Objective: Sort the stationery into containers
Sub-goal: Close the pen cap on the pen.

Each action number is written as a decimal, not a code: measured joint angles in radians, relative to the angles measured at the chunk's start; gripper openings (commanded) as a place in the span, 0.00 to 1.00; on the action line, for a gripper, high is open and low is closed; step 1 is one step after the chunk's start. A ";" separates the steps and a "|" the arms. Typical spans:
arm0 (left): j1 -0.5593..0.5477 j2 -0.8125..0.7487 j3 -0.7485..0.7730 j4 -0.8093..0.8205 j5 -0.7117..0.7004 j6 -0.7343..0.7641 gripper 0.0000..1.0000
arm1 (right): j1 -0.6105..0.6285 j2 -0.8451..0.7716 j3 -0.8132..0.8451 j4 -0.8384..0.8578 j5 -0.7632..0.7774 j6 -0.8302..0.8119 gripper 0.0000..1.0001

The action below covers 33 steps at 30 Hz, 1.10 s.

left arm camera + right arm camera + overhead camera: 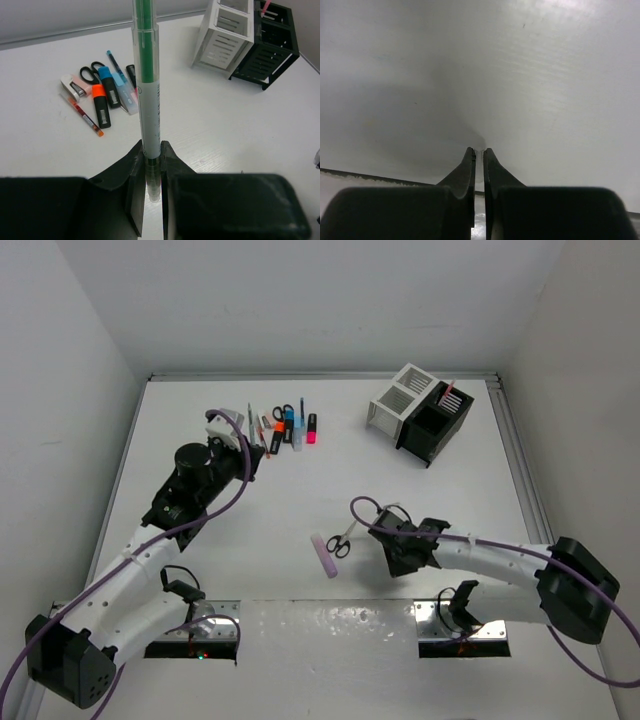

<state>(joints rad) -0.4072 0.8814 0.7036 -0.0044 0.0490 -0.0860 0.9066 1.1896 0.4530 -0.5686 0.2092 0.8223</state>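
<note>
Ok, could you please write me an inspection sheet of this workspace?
surface: white table
job's things: white box and black box adjoining, far right; pink pen stands in the black box; pens piled far left of centre; scissors and lilac bar near centre
clutter: nothing seen
grippers: left gripper shut on green pen; right gripper shut, empty
cables: purple cable along each arm
surroundings: white walls on three sides
</note>
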 measured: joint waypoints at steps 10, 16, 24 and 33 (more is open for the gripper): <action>-0.011 0.002 0.000 0.019 0.193 0.003 0.00 | -0.158 0.158 0.787 0.053 0.053 -0.314 0.00; -0.030 0.009 0.002 0.064 0.304 -0.008 0.00 | -0.161 0.270 1.119 0.299 0.037 -0.470 0.00; -0.087 0.069 0.006 0.121 0.343 -0.046 0.00 | -0.117 0.341 1.133 0.547 -0.028 -0.548 0.00; -0.092 0.106 0.006 0.183 0.338 -0.100 0.00 | -0.058 0.363 1.106 0.638 -0.047 -0.567 0.00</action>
<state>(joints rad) -0.4995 0.9871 0.7094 0.1783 0.3870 -0.1856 0.8482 1.5528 1.5593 0.0692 0.1623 0.2550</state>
